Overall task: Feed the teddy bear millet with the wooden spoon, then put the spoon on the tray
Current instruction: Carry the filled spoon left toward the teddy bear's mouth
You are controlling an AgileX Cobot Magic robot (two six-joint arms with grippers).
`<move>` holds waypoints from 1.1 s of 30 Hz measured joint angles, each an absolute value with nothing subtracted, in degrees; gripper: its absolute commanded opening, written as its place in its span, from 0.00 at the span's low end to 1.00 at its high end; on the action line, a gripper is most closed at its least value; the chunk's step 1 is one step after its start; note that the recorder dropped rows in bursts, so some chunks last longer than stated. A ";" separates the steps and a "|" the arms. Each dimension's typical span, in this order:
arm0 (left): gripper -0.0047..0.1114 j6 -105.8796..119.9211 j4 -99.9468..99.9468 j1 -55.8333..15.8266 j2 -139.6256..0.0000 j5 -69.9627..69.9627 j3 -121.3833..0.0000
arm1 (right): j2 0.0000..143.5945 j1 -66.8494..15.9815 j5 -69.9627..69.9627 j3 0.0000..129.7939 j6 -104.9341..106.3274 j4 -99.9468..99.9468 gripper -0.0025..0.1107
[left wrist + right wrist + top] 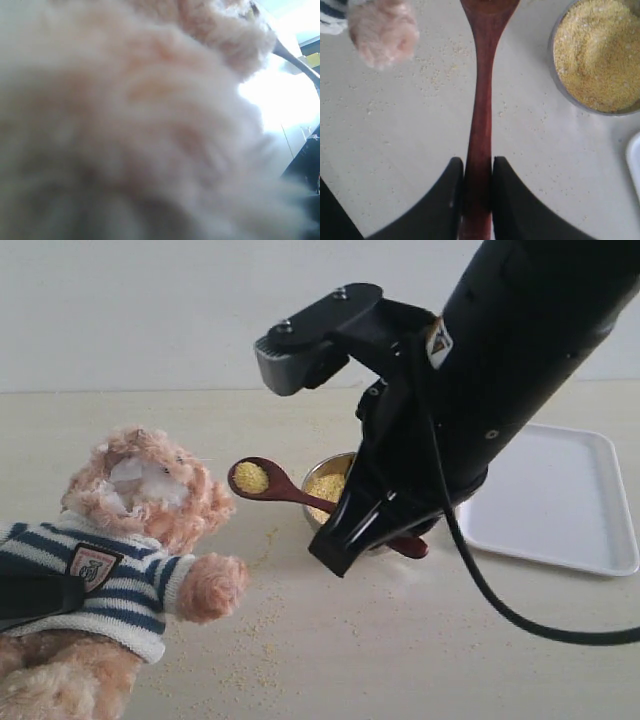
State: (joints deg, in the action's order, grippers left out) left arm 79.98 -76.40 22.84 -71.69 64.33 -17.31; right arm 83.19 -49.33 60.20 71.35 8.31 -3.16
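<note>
- Pale tabletop against a blank white wall in the exterior view. The teddy bear (140, 500) sits propped at the left, with a dark piece I take for the left tool (40, 592) across its sweater. It's probably there to steady the bear, but spread or clamped, can't tell.
- Same view: the right tool (385, 530) carries the wooden spoon (275, 485) level so the millet (250, 477) on it doesn't spill. The spoon's tip is near the bear's muzzle, not touching. The metal bowl (330, 485) is just behind, and the tray (560, 500) waits off to the right.
- Left wrist view: mostly blurry fur right up against the lens, no jaws visible.
- Right wrist view: black fingers (445, 200) pinch the spoon's handle far back from its tip, for reach I'd guess.
</note>
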 measured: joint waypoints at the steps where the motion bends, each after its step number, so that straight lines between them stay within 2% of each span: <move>1: 0.08 79.98 -76.40 22.84 -71.69 64.33 -17.31 | 83.19 -50.13 60.45 72.20 8.18 -2.70 0.03; 18: 0.08 79.98 -76.40 22.84 -71.69 64.33 -17.31 | 88.57 -59.98 65.11 84.33 6.90 0.53 0.03; 33: 0.08 79.98 -76.40 22.84 -71.69 64.33 -17.31 | 95.88 -61.84 64.05 86.91 7.42 14.18 0.03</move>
State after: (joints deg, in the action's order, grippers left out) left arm 79.98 -76.40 22.84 -71.69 64.33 -17.31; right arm 95.88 -61.84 64.05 86.91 7.42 14.18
